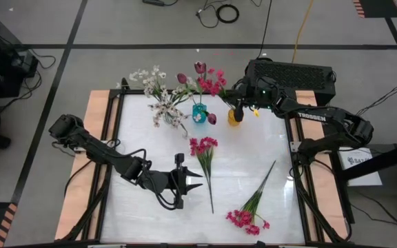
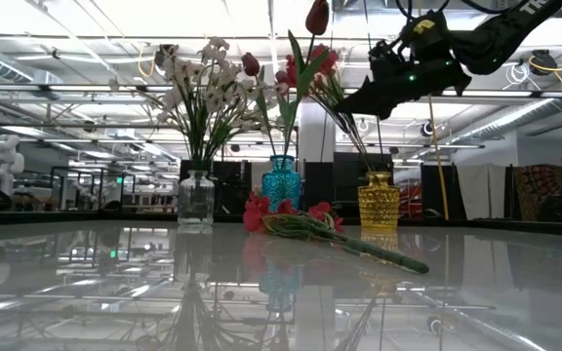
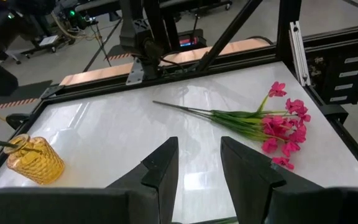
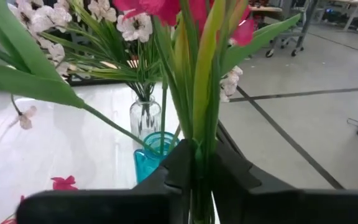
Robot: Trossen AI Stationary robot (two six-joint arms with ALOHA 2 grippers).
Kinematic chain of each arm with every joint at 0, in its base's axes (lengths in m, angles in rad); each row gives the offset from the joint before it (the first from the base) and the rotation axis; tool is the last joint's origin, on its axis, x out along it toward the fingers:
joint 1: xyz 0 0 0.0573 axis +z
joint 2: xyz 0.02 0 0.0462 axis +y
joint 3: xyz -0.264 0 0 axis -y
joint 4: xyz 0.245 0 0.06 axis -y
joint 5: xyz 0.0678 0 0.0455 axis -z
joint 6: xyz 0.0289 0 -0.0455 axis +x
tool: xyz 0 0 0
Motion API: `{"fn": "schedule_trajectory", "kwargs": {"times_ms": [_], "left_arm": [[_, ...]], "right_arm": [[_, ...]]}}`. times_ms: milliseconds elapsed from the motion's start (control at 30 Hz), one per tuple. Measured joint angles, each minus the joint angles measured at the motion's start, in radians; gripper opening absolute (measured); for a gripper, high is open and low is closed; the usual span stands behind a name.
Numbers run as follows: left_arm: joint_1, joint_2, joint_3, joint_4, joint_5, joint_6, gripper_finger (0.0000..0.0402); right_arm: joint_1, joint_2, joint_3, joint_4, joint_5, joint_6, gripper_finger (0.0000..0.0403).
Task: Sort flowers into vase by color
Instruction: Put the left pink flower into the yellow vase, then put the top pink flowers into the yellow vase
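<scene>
Three vases stand near the table's far edge: a clear one (image 1: pixel 165 114) with white blossoms, a teal one (image 1: pixel 199 114) with maroon tulips, and a yellow one (image 1: pixel 234 118). My right gripper (image 1: pixel 240 102) hovers above the yellow vase, shut on a magenta sprig (image 2: pixel 325 73) whose stems run down into that vase (image 2: pixel 379 200). Two more magenta sprigs lie flat on the table, one mid-table (image 1: pixel 204 155) and one toward the near right (image 1: pixel 250 210). My left gripper (image 1: pixel 197 180) is open and raised, just left of the mid-table sprig, touching nothing. My right gripper pinches the magenta sprig's bundle of green stems (image 4: pixel 195 146) between its two fingers, below the leaves and blossoms. In the low view the fingers (image 2: pixel 374 93) come slanting down from the table's right. The sprig stands nearly upright, its lower stems inside the yellow vase's mouth.
The left wrist view shows the near-right sprig (image 3: pixel 278 124) and the yellow vase (image 3: pixel 36 158) across bare white table. A black box (image 1: pixel 291 72) sits behind the far edge. Metal frame rails (image 1: pixel 298 172) run along the table's sides.
</scene>
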Motion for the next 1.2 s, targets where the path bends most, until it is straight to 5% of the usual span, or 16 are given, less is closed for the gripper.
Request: {"fn": "schedule_trajectory", "kwargs": {"times_ms": [367,933,1200], "left_arm": [[0.000,0.000,0.000,0.000,0.000,0.000,0.0127],[0.000,0.000,0.000,-0.009,0.000,0.000,0.0127],[0.000,0.000,0.000,-0.017,0.000,-0.003,0.0127]], "right_arm": [[-0.001,-0.010,0.000,-0.095,-0.001,0.002,0.0049],[0.003,-0.083,0.000,-0.182,-0.049,-0.001,0.0240],[0.001,-0.180,0.000,-0.262,-0.032,-0.002,0.0285]]}}
